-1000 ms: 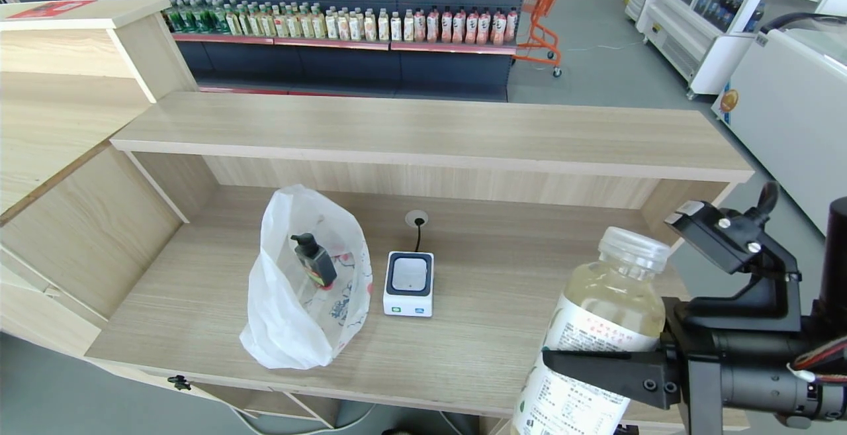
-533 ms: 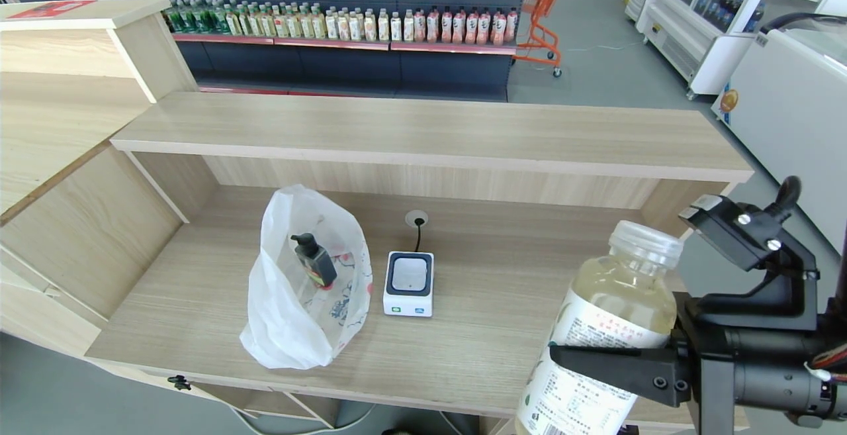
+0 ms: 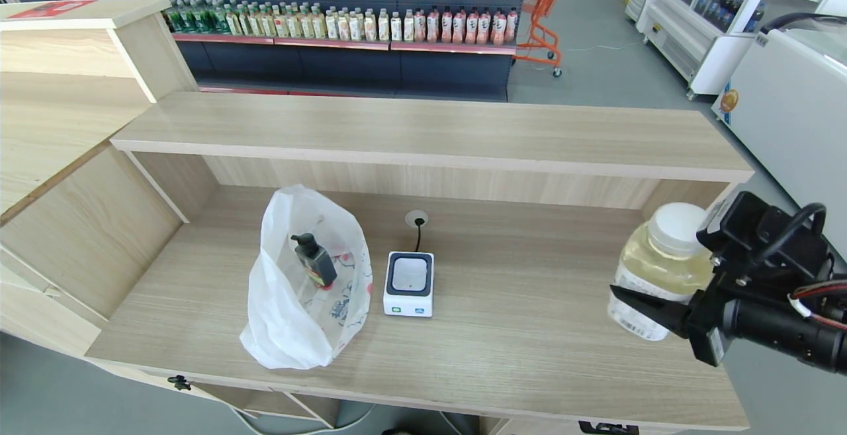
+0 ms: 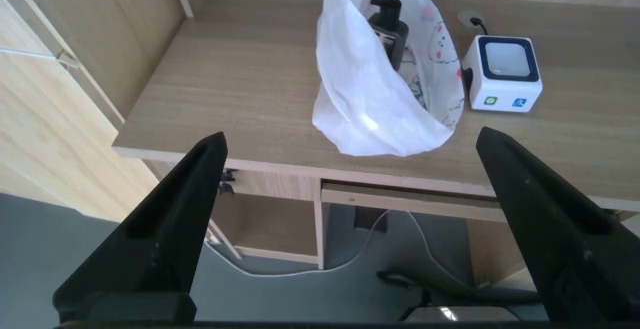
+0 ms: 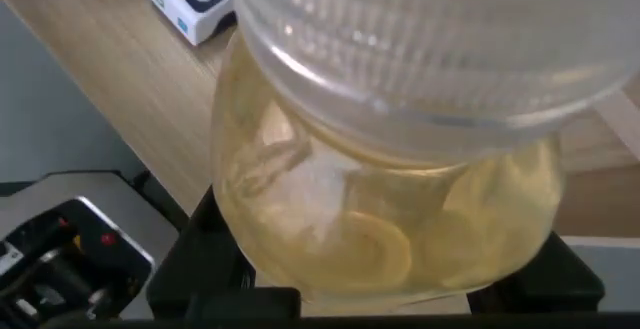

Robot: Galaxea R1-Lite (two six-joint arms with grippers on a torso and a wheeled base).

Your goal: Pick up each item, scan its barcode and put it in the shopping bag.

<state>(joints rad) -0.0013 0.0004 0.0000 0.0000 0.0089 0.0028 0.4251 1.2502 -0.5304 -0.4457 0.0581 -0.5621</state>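
The right pincer [image 3: 652, 297] clamps a round, ribbed-capped plastic bottle [image 3: 662, 264].

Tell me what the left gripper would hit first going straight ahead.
Probably the translucent white plastic shopping bag on the light wooden counter; the left gripper aims there, though depth is unclear.

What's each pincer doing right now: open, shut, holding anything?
Left pincer: open, holding nothing.
Right pincer: shut on the bottle of pale yellow drink.
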